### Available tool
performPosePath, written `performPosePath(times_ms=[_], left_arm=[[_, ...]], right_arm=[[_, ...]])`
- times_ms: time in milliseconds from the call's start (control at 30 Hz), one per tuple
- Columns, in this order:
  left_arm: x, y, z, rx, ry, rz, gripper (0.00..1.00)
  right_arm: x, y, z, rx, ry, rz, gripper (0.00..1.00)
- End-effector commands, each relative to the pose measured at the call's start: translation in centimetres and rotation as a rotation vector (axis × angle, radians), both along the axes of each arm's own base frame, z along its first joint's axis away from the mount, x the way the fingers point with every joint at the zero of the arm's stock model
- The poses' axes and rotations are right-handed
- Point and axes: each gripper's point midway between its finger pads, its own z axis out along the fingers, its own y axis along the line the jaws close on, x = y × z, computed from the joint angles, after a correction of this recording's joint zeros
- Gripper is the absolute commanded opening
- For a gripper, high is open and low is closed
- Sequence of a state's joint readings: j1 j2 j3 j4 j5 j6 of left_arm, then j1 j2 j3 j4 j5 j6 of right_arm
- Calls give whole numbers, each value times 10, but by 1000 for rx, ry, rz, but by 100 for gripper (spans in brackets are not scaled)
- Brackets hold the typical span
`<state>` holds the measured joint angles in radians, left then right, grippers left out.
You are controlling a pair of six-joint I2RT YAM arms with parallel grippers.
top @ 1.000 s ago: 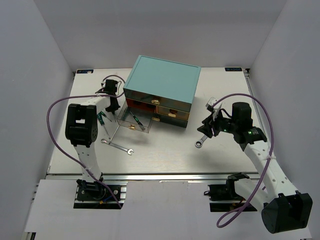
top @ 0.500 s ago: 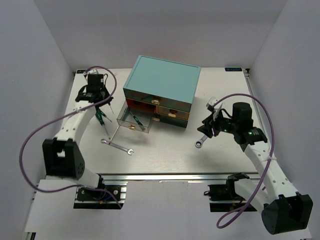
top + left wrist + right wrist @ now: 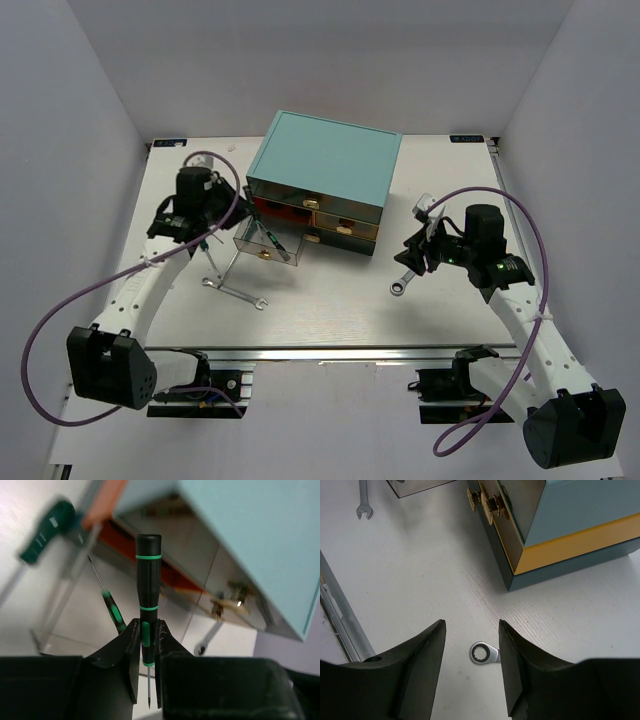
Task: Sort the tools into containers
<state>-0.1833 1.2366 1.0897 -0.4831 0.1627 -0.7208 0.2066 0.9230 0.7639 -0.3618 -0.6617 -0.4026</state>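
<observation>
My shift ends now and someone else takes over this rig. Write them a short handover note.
Left claw: shut on a black-and-green screwdriver, beside the open drawer.
Right claw: open, above the ring wrench, not touching it.
Done: one green screwdriver lies in the drawer.
Left: put away the held screwdriver. The ring wrench and the flat wrench are both on the table.

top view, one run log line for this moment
left gripper: shut on green screwdriver, beside open drawer | right gripper: open above ratchet wrench
</observation>
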Motion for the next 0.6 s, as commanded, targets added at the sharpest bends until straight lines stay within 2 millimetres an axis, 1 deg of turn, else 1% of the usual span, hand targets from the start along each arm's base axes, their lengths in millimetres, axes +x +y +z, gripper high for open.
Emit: performPosePath(times_ms=[0, 33, 67, 133, 167, 200, 233, 267, 300, 333, 367, 433, 467, 533, 567], left_arm=[[-13, -32, -15, -148, 76, -4, 0], [-11, -37, -16, -167, 72, -2, 0], [-13, -40, -25, -180, 91, 2, 0], [-10, -47, -21, -245, 89, 22, 0], [-11, -47, -27, -263, 99, 35, 0], [-8, -49, -22, -302, 90, 55, 0], [-7, -48, -25, -324, 103, 84, 2], [-4, -48, -22, -327, 89, 88, 4], [-1, -48, -20, -353, 84, 105, 7], [0, -49, -18, -367, 82, 111, 13], [2, -50, -18, -379, 81, 115, 29], [7, -54, -12, -405, 82, 112, 40], [7, -56, -11, -410, 87, 105, 42], [9, -56, -2, -407, 80, 104, 43], [9, -53, 0, -390, 70, 111, 39]], right_arm=[[6, 4, 25, 34, -76, 13, 52], [5, 3, 26, 33, -82, 13, 52], [4, 3, 25, 30, -77, 14, 52], [1, 2, 24, 27, -84, 11, 52], [0, 2, 24, 27, -81, 11, 52], [-1, 1, 22, 27, -78, 8, 52], [-2, 1, 22, 29, -83, 6, 52], [-3, 0, 21, 30, -78, 3, 52], [-5, 1, 21, 33, -75, 3, 52], [-6, 0, 20, 34, -74, 1, 52], [-6, 0, 20, 34, -75, -1, 52], [-7, 0, 20, 34, -76, -1, 52], [-7, 0, 21, 35, -78, -1, 52], [-7, -1, 22, 33, -83, -1, 52], [-8, 0, 22, 33, -82, 0, 52]])
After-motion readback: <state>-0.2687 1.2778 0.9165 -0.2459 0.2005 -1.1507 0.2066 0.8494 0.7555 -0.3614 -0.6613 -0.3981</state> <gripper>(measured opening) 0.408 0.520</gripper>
